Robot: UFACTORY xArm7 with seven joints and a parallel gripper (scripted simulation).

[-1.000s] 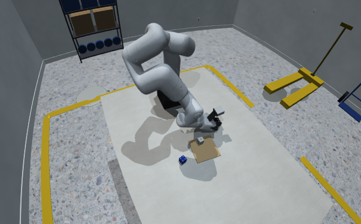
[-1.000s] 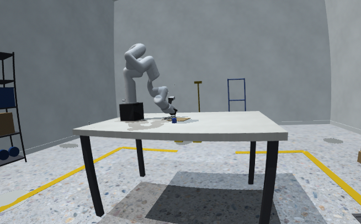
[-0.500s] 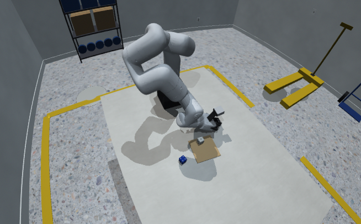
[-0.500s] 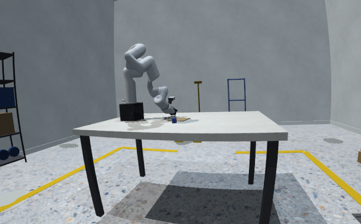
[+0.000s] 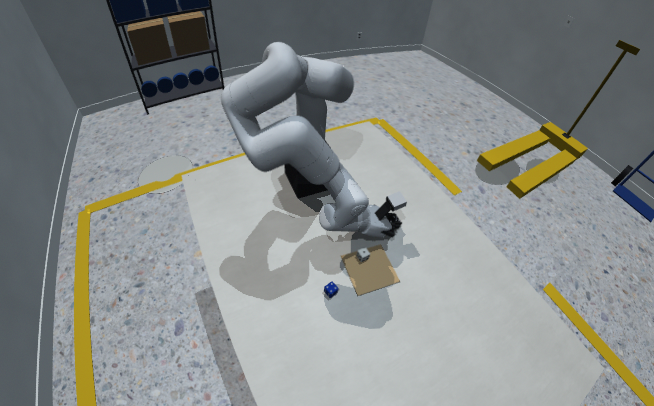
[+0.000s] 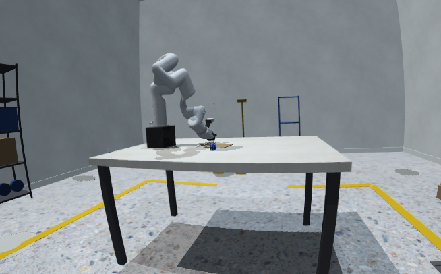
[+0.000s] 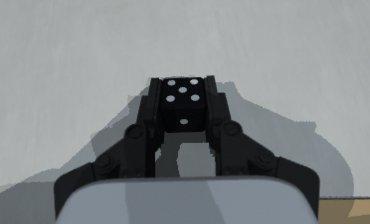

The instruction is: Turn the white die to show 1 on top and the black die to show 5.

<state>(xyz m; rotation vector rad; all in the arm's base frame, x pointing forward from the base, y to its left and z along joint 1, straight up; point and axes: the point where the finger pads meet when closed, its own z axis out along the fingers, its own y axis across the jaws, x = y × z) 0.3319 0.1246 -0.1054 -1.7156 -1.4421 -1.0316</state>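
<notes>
Currently the gripper [image 7: 182, 107] clamps the black die [image 7: 182, 104] between its two fingers, low over the desk [image 5: 294, 327] just beyond the far edge of the brown mat [image 5: 376, 278]. On the mat's far corner sits the white die [image 5: 363, 254]. Off the mat, just left of it, the blue die [image 5: 331, 289] rests on the desk.

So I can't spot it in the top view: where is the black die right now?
The black die is clamped between the gripper's fingers, seen centre of the wrist view, off the tan mat beyond its far edge, near the white die.
</notes>
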